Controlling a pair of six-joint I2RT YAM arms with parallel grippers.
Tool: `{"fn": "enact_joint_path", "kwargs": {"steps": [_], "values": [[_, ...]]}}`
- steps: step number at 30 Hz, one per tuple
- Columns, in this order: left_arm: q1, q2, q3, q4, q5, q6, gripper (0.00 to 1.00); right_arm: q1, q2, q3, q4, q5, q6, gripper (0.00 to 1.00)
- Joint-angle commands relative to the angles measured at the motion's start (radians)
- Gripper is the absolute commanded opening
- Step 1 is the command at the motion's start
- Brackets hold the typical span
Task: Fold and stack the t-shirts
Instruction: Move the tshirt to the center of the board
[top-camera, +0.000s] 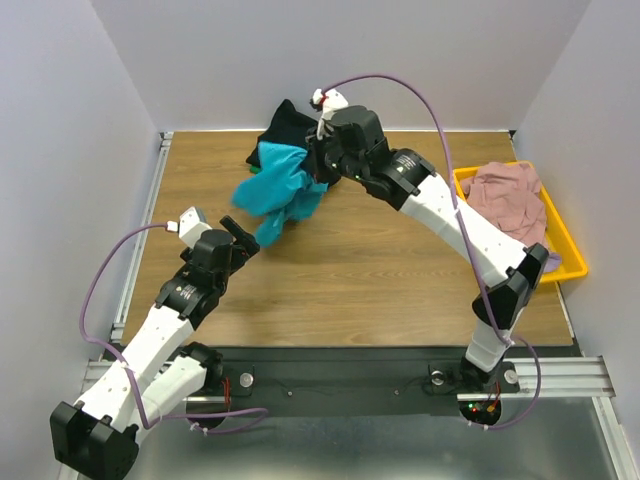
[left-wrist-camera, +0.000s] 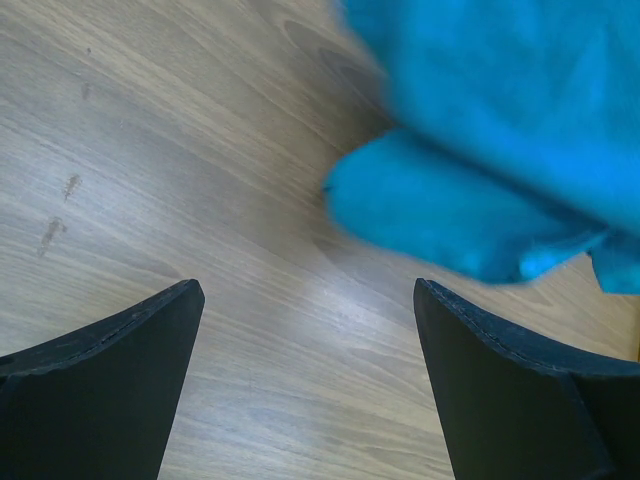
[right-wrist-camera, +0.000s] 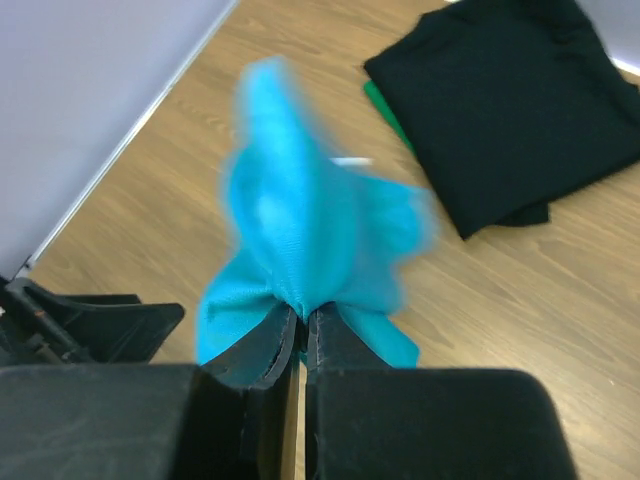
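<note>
- Several shirts on this tabletop (top-camera: 350, 300), so which one is being worked?
- The teal t-shirt (right-wrist-camera: 300, 230). It hangs bunched in the air over the far middle of the tabletop, just in front of the black t-shirt (top-camera: 290, 125). That one lies flat at the far edge with a sliver of a green t-shirt (right-wrist-camera: 385, 105) showing under it. A dusty pink t-shirt (top-camera: 507, 205) sits crumpled in the yellow tray (top-camera: 572, 255) at the right edge.
- Who has hold of the teal one?
- The right gripper (right-wrist-camera: 300, 318), its jaws pinched almost together on a gathered fold of the cloth. The left gripper (left-wrist-camera: 305, 290) holds nothing. Its jaws are spread wide, low over bare wood toward the left, with the teal cloth hanging just beyond them.
- So what step is this?
- I'd judge it the start of the fold: lifted, not yet spread. Next it seems to need a second hold, with the left gripper closing on a free hem or corner so both can draw the shirt flat on open wood. The bunching hides which edge is which, so picking that spot looks like the hard part.
</note>
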Motion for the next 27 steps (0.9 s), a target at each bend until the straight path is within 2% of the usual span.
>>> {"fn": "enact_joint_path", "kwargs": {"steps": [1,3,4,6,8,9,10,11,12,15,16,18,19,20,24,27], "values": [[-0.006,-0.020,-0.005,0.012,-0.032,-0.010,0.99,-0.036,-0.124,-0.078,0.036,0.122,0.048,0.01],[-0.006,-0.019,-0.007,0.012,-0.038,-0.015,0.98,-0.036,-0.172,-0.194,0.039,0.205,0.101,0.03],[-0.006,-0.019,-0.005,0.001,-0.041,-0.016,0.98,-0.038,-0.219,-0.321,0.041,0.304,0.123,0.05],[-0.006,-0.017,-0.002,-0.011,-0.054,-0.026,0.98,-0.055,-0.294,-0.551,0.041,0.468,0.257,0.14],[-0.006,-0.016,-0.002,-0.016,-0.058,-0.029,0.98,-0.087,-0.330,-0.697,0.039,0.534,0.322,0.23],[-0.006,-0.013,0.001,-0.016,-0.058,-0.030,0.99,-0.108,-0.350,-0.754,0.038,0.557,0.353,0.49],[-0.006,-0.011,0.001,-0.017,-0.063,-0.032,0.98,-0.149,-0.382,-0.849,0.039,0.557,0.376,0.65],[-0.006,-0.008,-0.001,-0.017,-0.060,-0.030,0.99,-0.165,-0.402,-0.875,0.038,0.554,0.409,0.85],[-0.004,-0.005,-0.001,-0.017,-0.061,-0.033,0.99,-0.170,-0.422,-0.896,0.038,0.555,0.422,1.00],[-0.004,0.018,0.007,-0.017,-0.052,-0.030,0.98,-0.168,-0.526,-0.905,0.074,0.429,0.421,1.00],[-0.004,0.032,0.008,-0.017,-0.049,-0.030,0.98,-0.167,-0.561,-0.911,0.108,0.282,0.414,1.00],[-0.004,0.047,0.013,-0.017,-0.038,-0.026,0.99,-0.168,-0.658,-0.975,0.264,0.122,0.419,1.00],[-0.004,0.059,0.016,-0.017,-0.031,-0.026,0.98,-0.168,-0.683,-1.001,0.319,-0.019,0.428,1.00],[-0.004,0.065,0.016,-0.016,-0.019,-0.026,0.98,-0.167,-0.697,-1.012,0.375,-0.069,0.459,1.00],[-0.004,0.082,-0.034,0.030,0.076,-0.007,0.98,-0.162,-0.677,-1.020,0.392,-0.176,0.538,1.00],[-0.006,0.102,-0.080,0.092,0.141,-0.006,0.98,-0.157,-0.606,-1.011,0.404,-0.317,0.536,1.00]]}}
